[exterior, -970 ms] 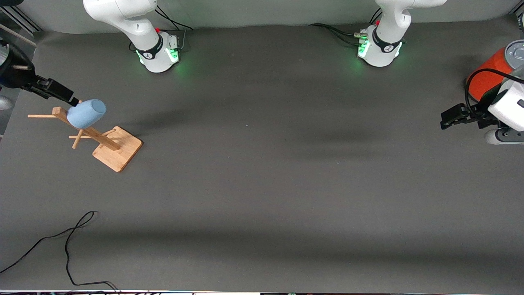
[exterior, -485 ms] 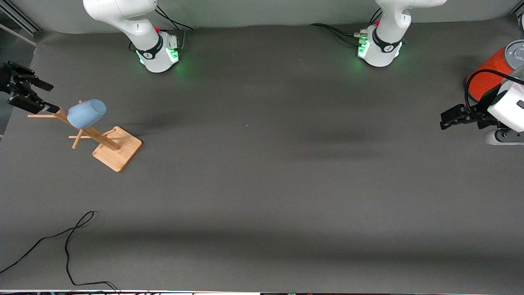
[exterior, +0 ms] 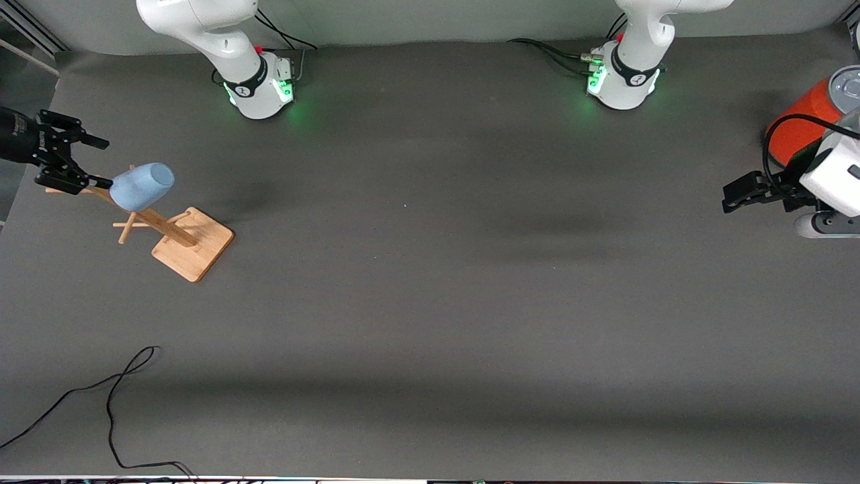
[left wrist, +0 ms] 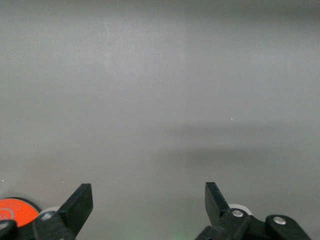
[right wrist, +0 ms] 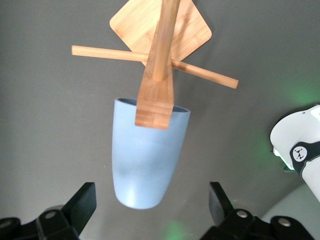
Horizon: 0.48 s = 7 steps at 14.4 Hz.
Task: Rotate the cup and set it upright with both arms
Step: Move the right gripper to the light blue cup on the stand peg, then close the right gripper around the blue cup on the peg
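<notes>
The light-blue cup (exterior: pixel 141 186) hangs tilted on a peg of the wooden rack (exterior: pixel 193 243) at the right arm's end of the table, its closed end toward my right gripper (exterior: pixel 101 163). The right gripper is open. In the right wrist view the cup (right wrist: pixel 145 155) has its closed end just between the spread fingers of the right gripper (right wrist: pixel 151 200), touching neither. One of the rack's pegs (right wrist: pixel 160 30) goes into the cup's mouth. My left gripper (exterior: pixel 727 197) waits, open and empty, at the left arm's end of the table; the left wrist view shows it (left wrist: pixel 148 192) over bare mat.
A large orange can with a grey lid (exterior: pixel 803 124) stands by the left gripper and shows in the left wrist view (left wrist: pixel 15 210). A black cable (exterior: pixel 114 396) lies near the front camera at the right arm's end. The grey mat (exterior: pixel 430 269) covers the table.
My right gripper came lower and shifted sideways by the cup's closed end with fingers open. The cup and the left arm have not moved.
</notes>
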Available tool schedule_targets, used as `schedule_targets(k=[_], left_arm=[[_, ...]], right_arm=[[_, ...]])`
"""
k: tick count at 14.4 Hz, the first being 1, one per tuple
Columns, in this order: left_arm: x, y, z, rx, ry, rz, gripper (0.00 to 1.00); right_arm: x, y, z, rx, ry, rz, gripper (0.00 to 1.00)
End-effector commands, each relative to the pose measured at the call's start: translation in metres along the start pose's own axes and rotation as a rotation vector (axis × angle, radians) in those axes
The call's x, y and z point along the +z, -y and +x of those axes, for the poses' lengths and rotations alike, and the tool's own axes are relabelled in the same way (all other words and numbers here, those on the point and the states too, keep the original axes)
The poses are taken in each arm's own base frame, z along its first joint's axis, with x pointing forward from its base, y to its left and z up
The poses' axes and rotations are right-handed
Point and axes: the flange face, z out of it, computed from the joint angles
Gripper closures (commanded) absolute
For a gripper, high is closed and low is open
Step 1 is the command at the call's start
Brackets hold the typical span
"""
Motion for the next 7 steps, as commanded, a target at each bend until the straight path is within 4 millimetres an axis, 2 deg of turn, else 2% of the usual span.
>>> schedule_targets(k=[1, 4, 7], left_arm=[[-0.004, 0.001, 0.002, 0.008, -0.005, -0.002, 0.0], [-0.003, 0.001, 0.003, 0.008, -0.003, -0.001, 0.0], [-0.003, 0.002, 0.003, 0.006, -0.003, -0.002, 0.0]], right_arm=[[0.023, 0.0, 0.007, 0.049, 0.023, 0.041, 0.0], [0.048, 0.004, 0.017, 0.071, 0.025, 0.024, 0.0], [0.059, 0.008, 0.021, 0.073, 0.037, 0.026, 0.0]])
